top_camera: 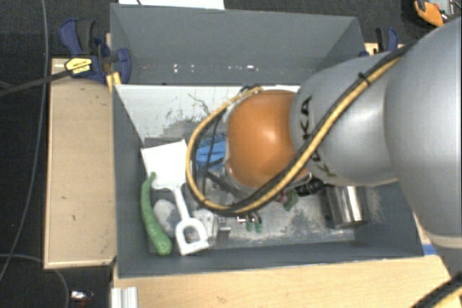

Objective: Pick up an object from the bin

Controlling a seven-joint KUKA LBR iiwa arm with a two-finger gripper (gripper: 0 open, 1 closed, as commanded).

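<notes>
My gripper's dark body (215, 192) shows just under the orange cover, low over the bin's left-middle floor. A white plastic scoop (167, 162) lies right beside it on the left, its handle running down to a ring end (190, 235). A blue thing (211, 153) peeks out between the scoop and the cover, mostly hidden. Along the left wall lies a green cucumber-shaped thing (154, 216), with a small clear, greyish thing (165, 212) between it and the scoop's handle.
A shiny metal cup (345, 205) stands on the bin's right side, partly under the arm. Small green bits (253, 224) lie on the floor near the front. The arm and its cover hide the bin's middle.
</notes>
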